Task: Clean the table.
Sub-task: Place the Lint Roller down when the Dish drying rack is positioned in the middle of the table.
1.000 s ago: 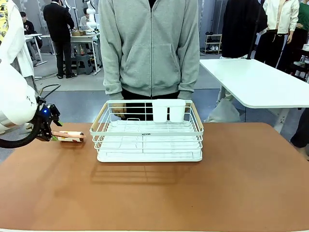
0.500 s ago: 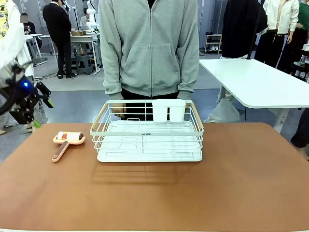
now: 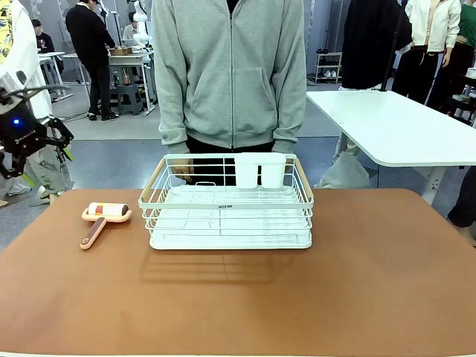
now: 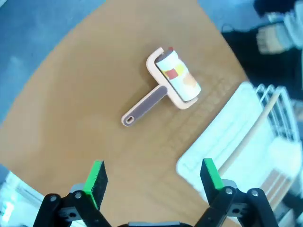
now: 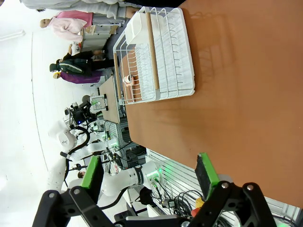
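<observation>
Two grippers show their green pads spread apart with nothing between them. The left gripper [image 3: 33, 149] hangs in the air past the table's left end, raised well above the top, its black fingers parted and empty. In its own wrist view the left gripper [image 4: 154, 177] looks down on the reddish-brown table [image 4: 80, 94] from above, and the wood lies well below and apart from the pads.

On that left part of the table [image 3: 297, 297] rests a lint roller [image 3: 102, 218], its pink handle angled toward the near-left and its roll toward the far side; from the wrist view the lint roller [image 4: 165, 87] lies flat, ahead of the open fingers and clear of them. Just beside it to the right stands a white wire dish rack [image 3: 227, 201] with two white cups [image 3: 260, 169] in its far side. A person [image 3: 230, 74] in a grey zip hoodie stands behind the rack.

The right gripper [image 5: 149, 177] is likewise wide open, empty, with the table [image 5: 246, 94] and the dish rack [image 5: 156, 56] seen sideways beyond it.
</observation>
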{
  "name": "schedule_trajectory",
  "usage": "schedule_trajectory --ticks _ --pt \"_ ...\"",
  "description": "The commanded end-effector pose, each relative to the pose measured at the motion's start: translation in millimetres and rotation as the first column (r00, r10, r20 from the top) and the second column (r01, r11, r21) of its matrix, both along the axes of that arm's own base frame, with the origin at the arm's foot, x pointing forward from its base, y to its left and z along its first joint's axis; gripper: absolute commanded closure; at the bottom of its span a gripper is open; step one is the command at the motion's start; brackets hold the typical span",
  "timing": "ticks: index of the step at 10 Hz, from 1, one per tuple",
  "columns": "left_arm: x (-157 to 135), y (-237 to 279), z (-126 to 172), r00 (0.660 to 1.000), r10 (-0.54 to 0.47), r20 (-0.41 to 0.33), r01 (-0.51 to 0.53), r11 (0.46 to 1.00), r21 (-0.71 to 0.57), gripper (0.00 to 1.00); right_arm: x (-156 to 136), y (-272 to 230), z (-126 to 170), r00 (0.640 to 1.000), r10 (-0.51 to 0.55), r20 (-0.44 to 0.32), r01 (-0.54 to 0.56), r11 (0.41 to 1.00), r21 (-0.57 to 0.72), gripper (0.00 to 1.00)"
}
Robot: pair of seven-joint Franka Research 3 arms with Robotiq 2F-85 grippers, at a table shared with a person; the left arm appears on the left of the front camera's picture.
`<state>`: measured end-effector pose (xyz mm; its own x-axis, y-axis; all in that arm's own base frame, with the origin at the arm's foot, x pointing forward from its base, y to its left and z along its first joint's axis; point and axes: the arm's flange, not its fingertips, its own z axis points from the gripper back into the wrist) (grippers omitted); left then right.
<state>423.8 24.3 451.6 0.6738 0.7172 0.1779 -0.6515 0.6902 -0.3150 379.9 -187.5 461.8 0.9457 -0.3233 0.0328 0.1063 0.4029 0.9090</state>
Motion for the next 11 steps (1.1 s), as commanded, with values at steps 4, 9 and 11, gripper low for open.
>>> schedule_trajectory --ticks 4,9,11 --pt "-46.1 23.6 -27.9 0.735 -0.677 0.01 0.67 0.729 0.138 0.0 -1.8 -0.3 2.6 1.0 0.009 0.01 -0.009 1.0 0.003 0.0" --pt "-26.3 11.1 -19.5 0.812 -0.584 -0.009 0.578 0.8 0.159 0.0 -1.8 -0.3 2.6 1.0 0.009 0.01 -0.009 1.0 0.003 0.0" --pt "-26.3 11.1 -19.5 0.812 -0.584 -0.009 0.578 0.8 0.159 0.0 -1.8 -0.3 2.6 1.0 0.009 0.01 -0.009 1.0 0.003 0.0"
